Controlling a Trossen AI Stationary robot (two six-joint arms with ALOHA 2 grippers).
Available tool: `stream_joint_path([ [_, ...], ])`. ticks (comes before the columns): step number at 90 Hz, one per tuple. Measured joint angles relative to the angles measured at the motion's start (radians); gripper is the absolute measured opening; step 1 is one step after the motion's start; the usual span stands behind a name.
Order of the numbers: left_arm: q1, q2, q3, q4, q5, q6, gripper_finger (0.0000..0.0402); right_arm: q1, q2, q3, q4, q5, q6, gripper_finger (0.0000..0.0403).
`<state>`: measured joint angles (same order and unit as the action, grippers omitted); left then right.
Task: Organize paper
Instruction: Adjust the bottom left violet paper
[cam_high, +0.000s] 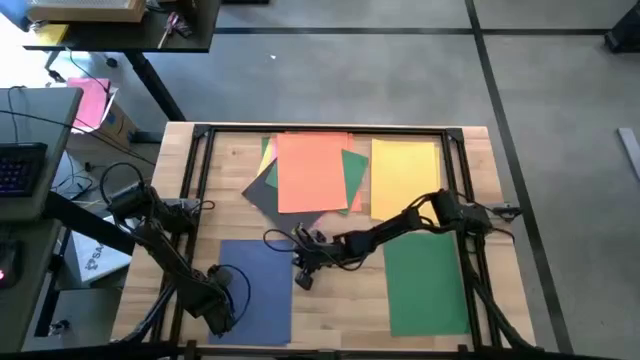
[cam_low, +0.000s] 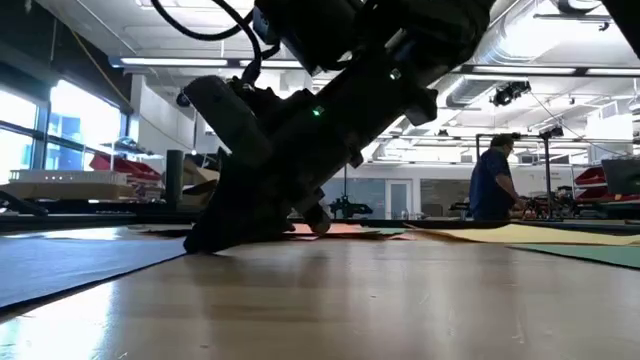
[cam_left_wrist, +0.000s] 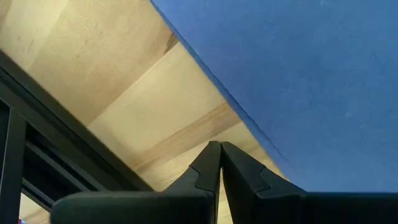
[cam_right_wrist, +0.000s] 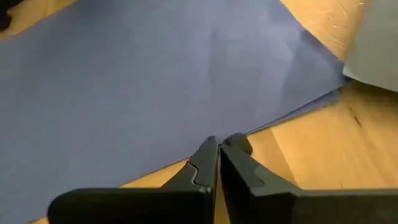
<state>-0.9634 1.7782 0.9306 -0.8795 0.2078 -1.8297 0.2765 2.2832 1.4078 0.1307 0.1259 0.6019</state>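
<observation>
High view is showing the wooden table (cam_high: 230, 160) with paper spread across it: a blue sheet (cam_high: 255, 290) lying at the near left, a green sheet (cam_high: 425, 280) at the near right, a yellow sheet (cam_high: 405, 175) behind it, and an orange sheet (cam_high: 312, 170) topping a far pile of grey, green and pink. The right gripper (cam_high: 303, 278) is reaching to the blue sheet's right edge, fingers clenched together, touching the table. The left gripper (cam_high: 222, 318) is resting over the blue sheet's near left corner, clenched too. A person (cam_low: 493, 180) is standing far behind.
</observation>
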Motion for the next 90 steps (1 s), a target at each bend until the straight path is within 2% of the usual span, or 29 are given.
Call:
stream_joint_path([
  [10,0.0,0.0,0.0,0.0,0.0,-0.002,0.0,0.003,-0.002,0.0,-0.002,-0.008,-0.029,0.0],
  [18,0.0,0.0,0.0,0.001,0.001,-0.002,0.0,0.003,-0.016,-0.001,-0.013,-0.063,-0.064,0.0],
  [35,0.0,0.0,-0.001,0.001,0.003,-0.005,0.0,0.003,-0.028,-0.003,-0.021,-0.345,-0.17,0.0],
  [58,0.001,0.0,-0.002,0.006,0.0,-0.079,0.0,-0.025,-0.002,-0.002,0.036,-0.418,-0.309,0.0],
  [72,0.002,0.0,-0.002,0.007,0.001,-0.119,0.0,-0.047,0.068,0.082,0.037,-0.507,-0.368,0.0],
  [90,0.004,0.0,-0.002,0.008,0.001,-0.138,0.0,-0.05,0.127,0.23,-0.138,-0.557,-0.451,0.0],
])
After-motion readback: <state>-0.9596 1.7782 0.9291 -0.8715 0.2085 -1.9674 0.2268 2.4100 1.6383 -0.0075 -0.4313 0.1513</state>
